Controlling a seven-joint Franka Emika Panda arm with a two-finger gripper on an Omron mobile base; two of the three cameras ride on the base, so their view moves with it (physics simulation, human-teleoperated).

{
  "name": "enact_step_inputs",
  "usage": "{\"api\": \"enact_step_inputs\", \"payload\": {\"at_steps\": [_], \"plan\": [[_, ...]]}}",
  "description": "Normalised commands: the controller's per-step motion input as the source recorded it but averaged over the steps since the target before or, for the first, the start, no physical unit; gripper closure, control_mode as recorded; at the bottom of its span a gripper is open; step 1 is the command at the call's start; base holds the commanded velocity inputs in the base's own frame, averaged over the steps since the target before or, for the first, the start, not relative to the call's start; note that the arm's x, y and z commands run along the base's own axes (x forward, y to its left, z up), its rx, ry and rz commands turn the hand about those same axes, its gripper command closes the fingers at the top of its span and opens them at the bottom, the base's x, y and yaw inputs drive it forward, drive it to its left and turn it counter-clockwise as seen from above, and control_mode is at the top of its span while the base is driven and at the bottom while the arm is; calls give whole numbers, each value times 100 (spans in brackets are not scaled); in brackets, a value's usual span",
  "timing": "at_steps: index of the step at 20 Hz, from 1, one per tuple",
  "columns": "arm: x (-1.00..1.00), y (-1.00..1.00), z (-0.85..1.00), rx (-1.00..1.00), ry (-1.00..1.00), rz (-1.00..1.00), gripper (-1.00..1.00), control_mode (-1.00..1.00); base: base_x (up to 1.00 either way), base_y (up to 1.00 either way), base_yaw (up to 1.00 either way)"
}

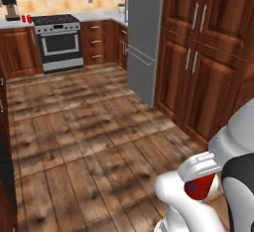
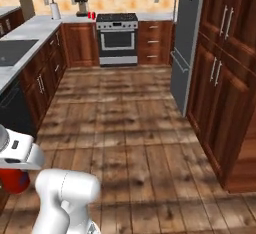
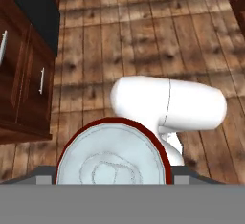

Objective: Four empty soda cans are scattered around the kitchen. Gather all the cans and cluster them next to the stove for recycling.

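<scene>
I am carrying a red soda can (image 1: 200, 187) in the gripper (image 3: 113, 180), jaws closed on its sides, low at the lower right of the left base view; its silver top fills the lower centre of the hand view. Two more cans (image 1: 26, 19) are standing beside the stove (image 1: 57, 41) at the upper left. I am judging that steady driving and an upright can matter most while crossing the wooden floor (image 1: 89, 142).
</scene>
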Motion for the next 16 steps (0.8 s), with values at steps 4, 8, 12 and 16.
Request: {"api": "enact_step_inputs", "payload": {"at_steps": [4,8,12,16], "plan": [[0,0,0,0,0,0,100,100,100,0,27],[0,0,0,0,0,0,100,100,100,0,26],[0,0,0,0,0,0,100,100,100,0,27],[0,0,0,0,0,0,100,100,100,0,29]]}}
